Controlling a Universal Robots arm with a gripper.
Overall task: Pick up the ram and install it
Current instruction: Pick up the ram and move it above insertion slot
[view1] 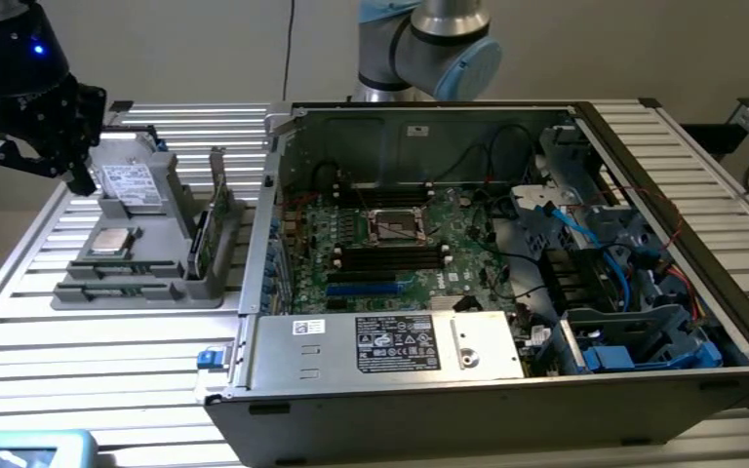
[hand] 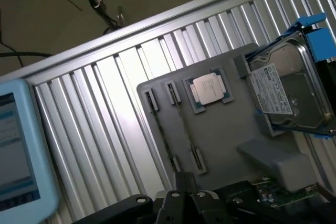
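Exterior view: gripper (view1: 78,175), jaws closed and empty, hangs at ten o'clock by the hard drive (view1: 128,180); ram (view1: 222,229) stands edgewise in the gray tray (view1: 134,297), six o'clock of the CPU (view1: 112,241).

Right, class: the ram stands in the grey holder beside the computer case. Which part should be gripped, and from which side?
Probably the free upper long edge of the ram, near its middle, pinching the two flat faces and coming down from above. It stands on its long edge in the grey holder, its ends in slotted posts, so the top edge looks most open.
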